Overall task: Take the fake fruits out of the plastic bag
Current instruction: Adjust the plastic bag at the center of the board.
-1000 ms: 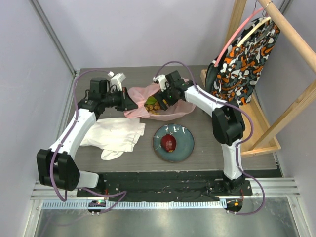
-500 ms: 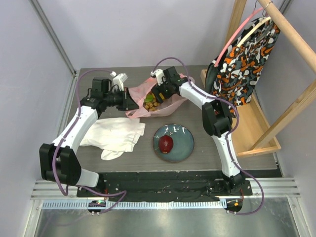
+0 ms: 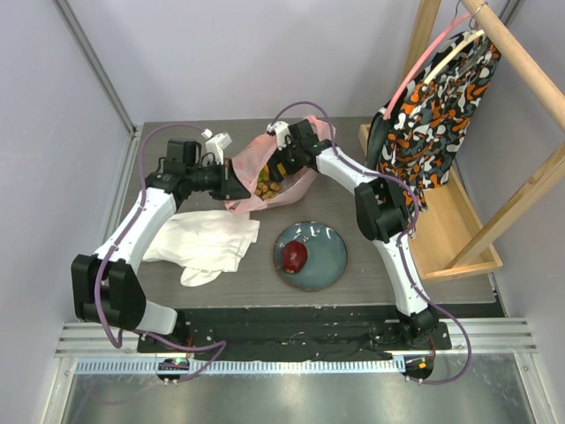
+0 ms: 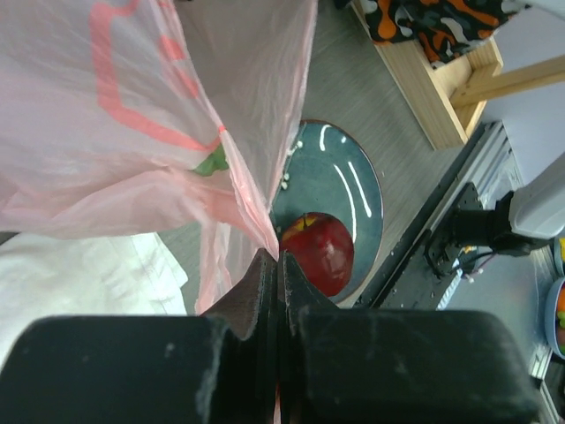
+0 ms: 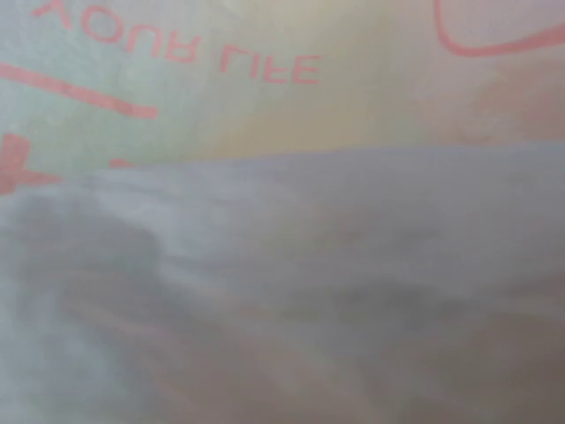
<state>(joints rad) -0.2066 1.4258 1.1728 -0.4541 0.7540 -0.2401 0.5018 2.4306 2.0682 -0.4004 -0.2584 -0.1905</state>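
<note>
Jaws on the left gripper (image 4: 275, 265) clamp the bag (image 3: 248, 164) near the left edge; right gripper (image 3: 279, 170), buried inside, I can't tell. Tugging could tear it, spilling grapes (image 3: 267, 187).

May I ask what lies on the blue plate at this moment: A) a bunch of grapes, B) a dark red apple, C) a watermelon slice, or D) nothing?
B: a single dark red apple sits on the blue plate, as the top and left wrist views both show.
</note>
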